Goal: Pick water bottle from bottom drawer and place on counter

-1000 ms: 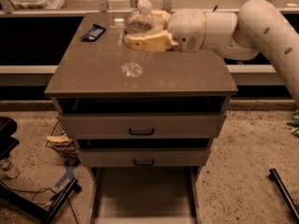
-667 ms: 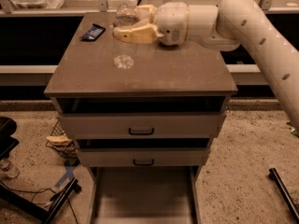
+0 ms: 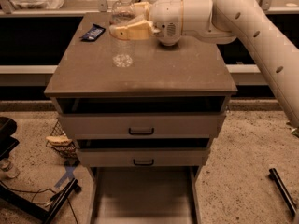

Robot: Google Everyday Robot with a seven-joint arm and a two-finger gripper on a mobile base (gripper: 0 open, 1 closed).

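Note:
The water bottle (image 3: 123,29) is clear with a white cap and stands upright over the left rear part of the counter (image 3: 187,71). Its base is at or just above the counter surface. My gripper (image 3: 127,30) reaches in from the right, and its tan fingers (image 3: 133,31) are shut around the bottle's middle. The bottom drawer (image 3: 142,195) is pulled open below, and its pale floor shows nothing inside.
A small dark blue packet (image 3: 92,32) lies on the counter's back left corner, close to the bottle. Two upper drawers with black handles (image 3: 141,131) are slightly open. A wire basket (image 3: 60,141) and a black stand (image 3: 56,199) sit on the floor at left.
My arm has carried the bottle a little leftward across the counter, at about the same height.

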